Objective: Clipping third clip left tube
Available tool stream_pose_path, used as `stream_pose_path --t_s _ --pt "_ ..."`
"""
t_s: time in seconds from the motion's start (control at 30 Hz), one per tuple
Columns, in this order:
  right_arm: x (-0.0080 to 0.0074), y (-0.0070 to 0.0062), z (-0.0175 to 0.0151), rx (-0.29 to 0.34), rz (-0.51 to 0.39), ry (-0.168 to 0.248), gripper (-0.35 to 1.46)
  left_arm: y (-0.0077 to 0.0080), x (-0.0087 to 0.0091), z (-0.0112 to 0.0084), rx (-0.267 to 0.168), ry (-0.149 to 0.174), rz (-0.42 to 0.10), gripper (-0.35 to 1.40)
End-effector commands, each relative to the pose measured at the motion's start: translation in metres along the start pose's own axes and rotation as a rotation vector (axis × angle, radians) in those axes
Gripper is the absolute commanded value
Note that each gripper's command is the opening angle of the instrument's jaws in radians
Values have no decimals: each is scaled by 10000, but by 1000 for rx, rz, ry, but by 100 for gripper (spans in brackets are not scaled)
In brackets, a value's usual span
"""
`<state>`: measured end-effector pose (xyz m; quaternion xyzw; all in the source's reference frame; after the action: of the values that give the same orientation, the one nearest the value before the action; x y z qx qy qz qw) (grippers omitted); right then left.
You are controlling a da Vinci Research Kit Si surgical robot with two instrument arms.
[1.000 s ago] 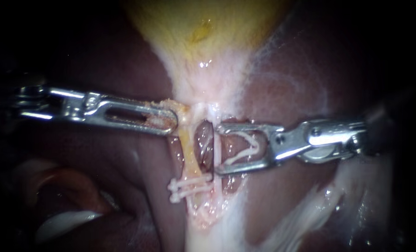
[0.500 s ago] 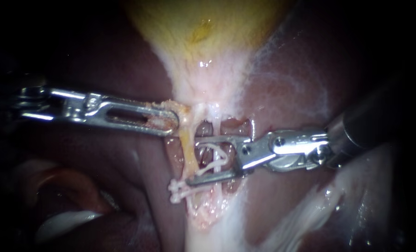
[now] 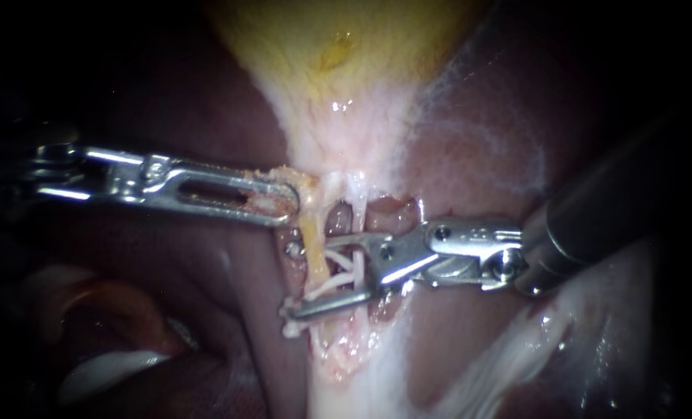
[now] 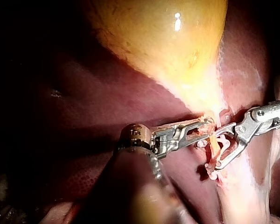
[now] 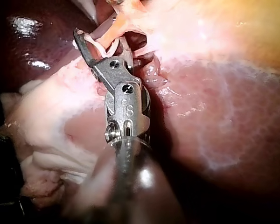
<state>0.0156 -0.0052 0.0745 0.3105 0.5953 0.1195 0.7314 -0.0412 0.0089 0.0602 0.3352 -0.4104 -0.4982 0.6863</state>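
1. Two instruments are at the tissue. Your left instrument (image 3: 284,202) comes in from the left and your right instrument (image 3: 289,281) from the right.
2. Left instrument: you have its jaws pressed together on a fold of neck tissue (image 3: 306,182), where the gallbladder (image 3: 338,46) narrows. The slot (image 3: 214,190) in the visible jaw holds pale scraps of tissue at its tip end.
3. Right instrument: your jaws stand wide apart and carry a loaded clip (image 3: 344,268). The clip is white and spread in a V, with one leg lying along each jaw.
4. Left tube (image 3: 313,233): this is the thin yellow strand running down from the gallbladder neck in the endoscope view. It passes between your right instrument's jaws, within the spread of the loaded clip. Whether the clip's legs touch the tube cannot be told.
5. Placed clips (image 3: 290,327): white clip ends show across the same tube, just beside the lower jaw on the side away from the gallbladder. The jaw covers part of them, so their number cannot be told.
6. Gallbladder: it is a yellow, glossy sac, and nothing inside shows through its wall. It lies against the dark red liver (image 3: 167,116), which shows on both sides of the neck.
7. Left wrist view: your left instrument's jaws meet on the pale tissue at the neck. The other instrument's spread jaws straddle the orange-yellow tube just ahead of them.
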Motion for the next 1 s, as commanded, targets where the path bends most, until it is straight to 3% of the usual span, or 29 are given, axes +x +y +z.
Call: stream_pose_path --t_s 0.03,0.47,0.8,0.87,1.0 --pt "1 2 1 3 3 8 46 1 0 1 0 0 0 -35" --pt "20 18 -4 5 58 90 44 1 2 5 -2 -1 1 -35" --pt "26 19 -10 9 102 105 37 5 2 5 -1 -1 2 -35" --pt "26 17 -11 11 126 105 29 5 2 5 -1 -1 2 -35" --pt "25 10 -17 21 231 106 -30 5 2 5 -1 -1 2 -35"
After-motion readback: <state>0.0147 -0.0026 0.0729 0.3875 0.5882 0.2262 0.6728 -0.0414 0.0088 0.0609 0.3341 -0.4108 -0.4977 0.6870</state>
